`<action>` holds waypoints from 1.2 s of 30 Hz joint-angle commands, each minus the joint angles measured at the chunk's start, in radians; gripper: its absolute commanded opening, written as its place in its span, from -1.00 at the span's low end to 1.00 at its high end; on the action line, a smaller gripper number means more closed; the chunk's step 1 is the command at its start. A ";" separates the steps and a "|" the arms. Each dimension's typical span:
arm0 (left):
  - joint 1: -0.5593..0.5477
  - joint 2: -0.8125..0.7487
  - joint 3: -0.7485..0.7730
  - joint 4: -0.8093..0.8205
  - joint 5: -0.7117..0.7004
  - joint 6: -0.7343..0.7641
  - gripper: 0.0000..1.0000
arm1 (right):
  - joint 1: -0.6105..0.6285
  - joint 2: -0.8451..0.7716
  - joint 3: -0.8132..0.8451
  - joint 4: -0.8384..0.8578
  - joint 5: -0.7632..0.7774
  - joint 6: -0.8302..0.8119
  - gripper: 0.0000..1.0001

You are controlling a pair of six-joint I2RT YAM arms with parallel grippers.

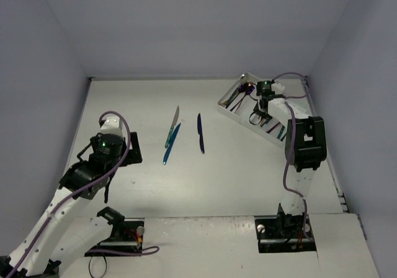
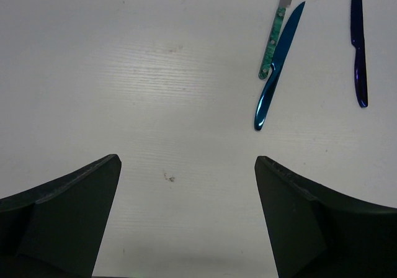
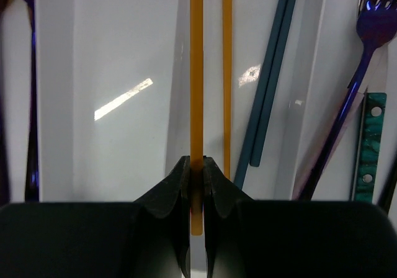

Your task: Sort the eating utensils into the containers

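My right gripper (image 3: 196, 166) is shut on an orange chopstick (image 3: 196, 73) and holds it over the white cutlery tray (image 1: 239, 113) at the far right (image 3: 111, 54). In the tray lie a second orange chopstick (image 3: 227, 67), two teal chopsticks (image 3: 273, 73), a purple fork (image 3: 360, 67) and a green-handled utensil (image 3: 369, 147). On the table lie a green-handled silver knife (image 1: 173, 121), a blue knife (image 1: 171, 144) and a dark purple knife (image 1: 200, 133); these three also show in the left wrist view (image 2: 273, 48), (image 2: 279, 61), (image 2: 358, 42). My left gripper (image 2: 186, 166) is open and empty over bare table.
The white table (image 1: 217, 185) is walled at the back and both sides. The tray lies slanted in the far right corner. My left arm (image 1: 99, 157) is at the near left.
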 commanded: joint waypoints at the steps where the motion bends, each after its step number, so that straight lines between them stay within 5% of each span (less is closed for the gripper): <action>1: 0.005 -0.004 0.014 -0.013 -0.002 0.010 0.75 | -0.005 0.014 0.060 -0.011 0.049 0.037 -0.87; 6: 0.007 0.022 0.023 -0.010 0.002 0.026 0.75 | -0.003 -0.029 0.042 -0.024 0.069 0.015 -0.21; 10: 0.007 0.057 0.044 -0.009 0.001 0.047 0.76 | 0.015 -0.099 0.050 -0.052 0.088 -0.016 0.04; 19: 0.007 0.114 0.091 -0.009 0.002 0.063 0.76 | 0.263 -0.178 0.072 -0.096 0.077 -0.121 0.01; 26: 0.007 0.128 0.094 -0.010 0.032 0.066 0.76 | 0.474 -0.075 0.090 -0.138 0.007 -0.078 0.21; 36: 0.008 0.103 0.092 -0.020 0.070 0.056 0.76 | 0.547 0.091 0.165 -0.138 -0.031 -0.047 0.22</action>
